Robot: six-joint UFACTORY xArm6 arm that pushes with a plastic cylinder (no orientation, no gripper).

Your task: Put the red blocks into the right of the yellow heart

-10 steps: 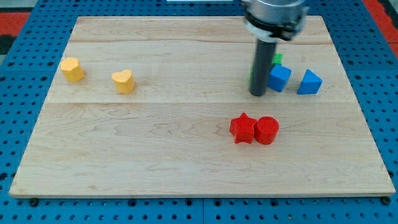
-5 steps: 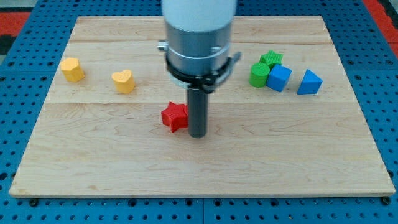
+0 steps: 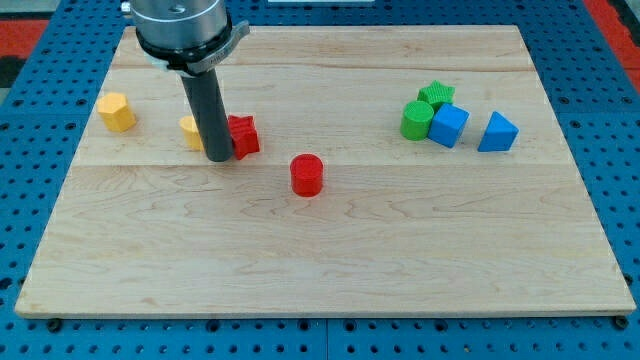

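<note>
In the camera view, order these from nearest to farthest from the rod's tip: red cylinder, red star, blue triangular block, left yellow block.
From my tip:
1. Red star, touching the rod's right side.
2. Red cylinder, to the lower right.
3. Left yellow block, far left.
4. Blue triangular block, far right.

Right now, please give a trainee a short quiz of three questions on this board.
1. True or false: the red cylinder touches the red star.
2. What does the rod partly hide? A) green star B) yellow heart C) blue cube
3. Fill in: my tip stands between the yellow heart and the red ____.

Key:
1. False; it lies apart, toward the view's bottom right of the star.
2. B.
3. star.
</note>
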